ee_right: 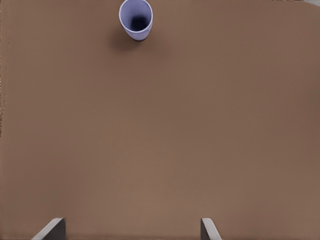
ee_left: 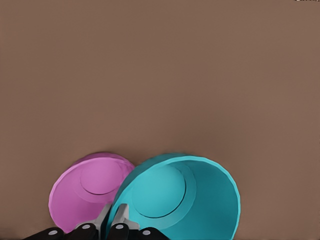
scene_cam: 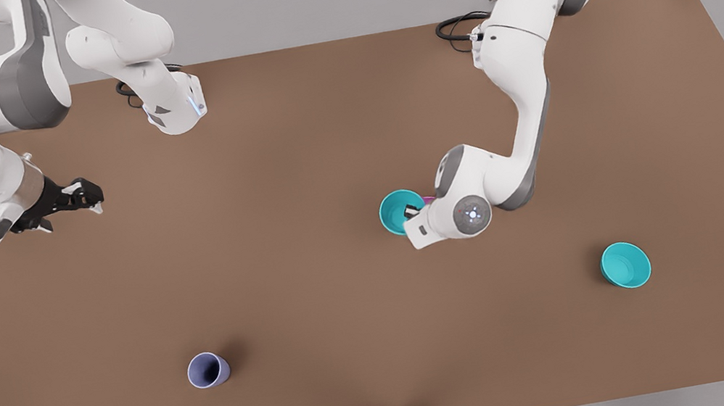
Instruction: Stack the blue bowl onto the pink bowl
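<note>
In the front view, the left gripper [scene_cam: 416, 210] sits right of centre, at the end of the arm that reaches down from the upper right. It is closed on the rim of the blue bowl [scene_cam: 397, 212], which tips toward the frame's left. A sliver of the pink bowl [scene_cam: 429, 200] peeks out just behind the wrist. A second teal bowl [scene_cam: 625, 265] rests at the lower right, well apart, and a lavender cup [scene_cam: 207, 370] stands at the lower left on the brown table [scene_cam: 297, 169]. The right gripper [scene_cam: 83, 196] waits at the left edge, clear of everything.

In the left wrist view, the gripper's fingers [ee_left: 119, 220] pinch the blue bowl's [ee_left: 175, 200] wall at the lower centre, one inside and one outside. The pink bowl [ee_left: 87, 190] lies at the lower left, its near edge hidden behind the blue one. The blue bowl looks offset to one side and tilted, so the step in hand seems to be alignment: I would shift it until the two rims are concentric, level it, then lower gently and release only once it seats. Letting go at this tilt risks it sliding off.

In the right wrist view, the right gripper's fingertips [ee_right: 50, 230] stand spread wide at the bottom corners, holding nothing; the cup [ee_right: 136, 19] sits at the top, far off.
</note>
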Robot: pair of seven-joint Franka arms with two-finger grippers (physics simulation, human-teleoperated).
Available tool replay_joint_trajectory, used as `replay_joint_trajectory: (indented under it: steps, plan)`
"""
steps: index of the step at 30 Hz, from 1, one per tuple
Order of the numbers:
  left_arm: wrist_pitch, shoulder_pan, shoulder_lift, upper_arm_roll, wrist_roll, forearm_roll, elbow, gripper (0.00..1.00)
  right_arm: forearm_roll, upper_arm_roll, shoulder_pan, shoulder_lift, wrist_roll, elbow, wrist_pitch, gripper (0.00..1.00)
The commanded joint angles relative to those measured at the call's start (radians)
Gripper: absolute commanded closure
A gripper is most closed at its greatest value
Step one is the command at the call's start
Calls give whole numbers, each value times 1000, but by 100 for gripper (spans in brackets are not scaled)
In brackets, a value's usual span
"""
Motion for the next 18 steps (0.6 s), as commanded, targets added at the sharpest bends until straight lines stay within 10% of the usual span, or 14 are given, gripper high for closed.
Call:
replay_joint_trajectory:
  steps: [1, 18]
  plan:
    - [69, 56, -7, -61, -444, 47, -14, 79, 1, 0, 33, 1, 5, 0, 2, 0]
    - [302, 206, -165, -167, -438, 144, -335, 79, 5, 0, 33, 12, 3, 0, 5, 0]
